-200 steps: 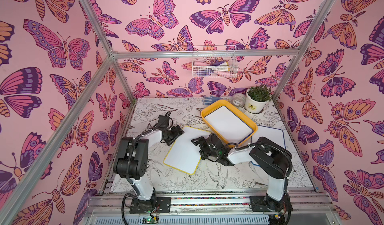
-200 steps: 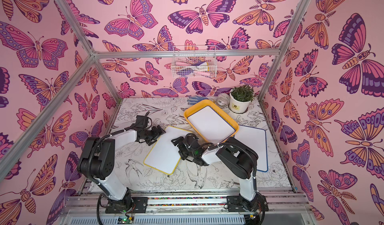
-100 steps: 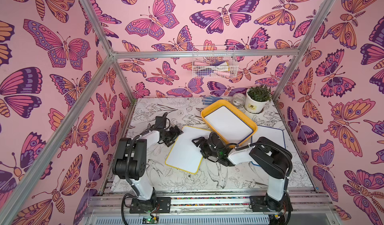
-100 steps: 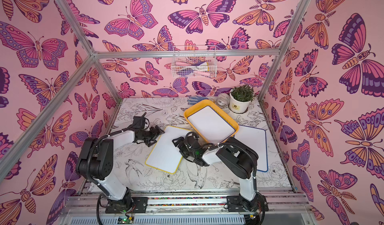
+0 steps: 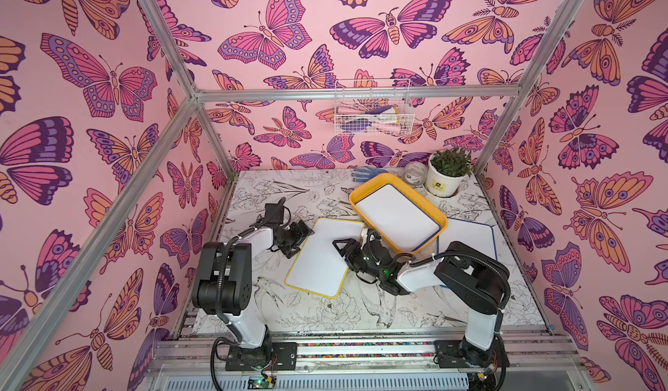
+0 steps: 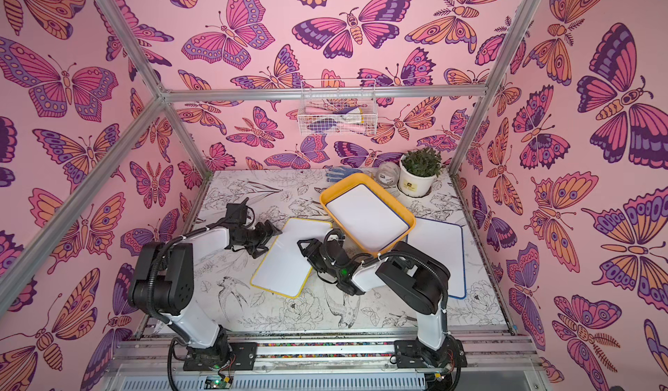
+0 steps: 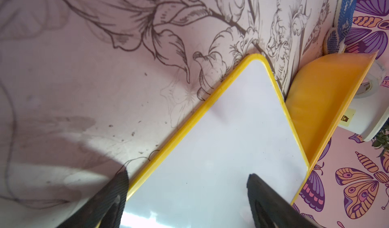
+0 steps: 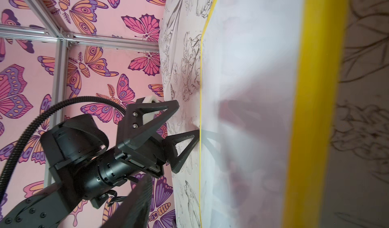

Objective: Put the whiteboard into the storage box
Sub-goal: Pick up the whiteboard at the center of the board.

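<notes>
Yellow-rimmed whiteboard (image 5: 327,255) lies on the counter (image 5: 325,313), just beside the storage box (image 5: 365,190) (which already holds another board (image 5: 395,219)). Left claw (image 5: 303,242) stands released astride the edge away from the box. Right claw (image 5: 345,253) sits at the box-side edge; it is still closing. Step in hand: grasping. Next move calls for a firm clamp and a lift clear of the rim.

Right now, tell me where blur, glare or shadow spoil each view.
Right wrist view: the near edge of the yellow-framed whiteboard is smeared with blur, and a soft shadow crosses its face. Left wrist view: glare whitens the board closest to the camera; shadow dims the table. Both top views: sharp, evenly lit.
</notes>
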